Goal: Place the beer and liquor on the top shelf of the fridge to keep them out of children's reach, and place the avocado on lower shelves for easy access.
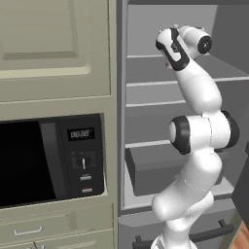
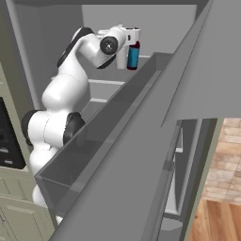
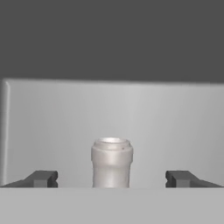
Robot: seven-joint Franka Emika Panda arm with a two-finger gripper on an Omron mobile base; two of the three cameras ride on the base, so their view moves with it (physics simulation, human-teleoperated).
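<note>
My pincer (image 3: pixel 111 178) stands wide, its fingertips (image 3: pixel 43 178) clear of the bottle (image 3: pixel 111 162) on both sides and gripping nothing. In the hand view the bottle's neck rises at 6 o'clock, centred between the tips. In the right base view the bottle (image 2: pixel 133 55) stands upright at the hand, deep in the fridge (image 2: pixel 56 42), apparently on the top shelf (image 1: pixel 146 56). Judged step: release and retreat. Withdraw straight back along the approach line, jaws kept wide, no sideways drift, or a tip may topple it.

The bottle (image 3: pixel 111 162) stands between my fingertips (image 3: pixel 43 178) — apart from both — inside the fridge (image 1: pixel 170 34), microwave (image 1: pixel 51 160) to its left.
</note>
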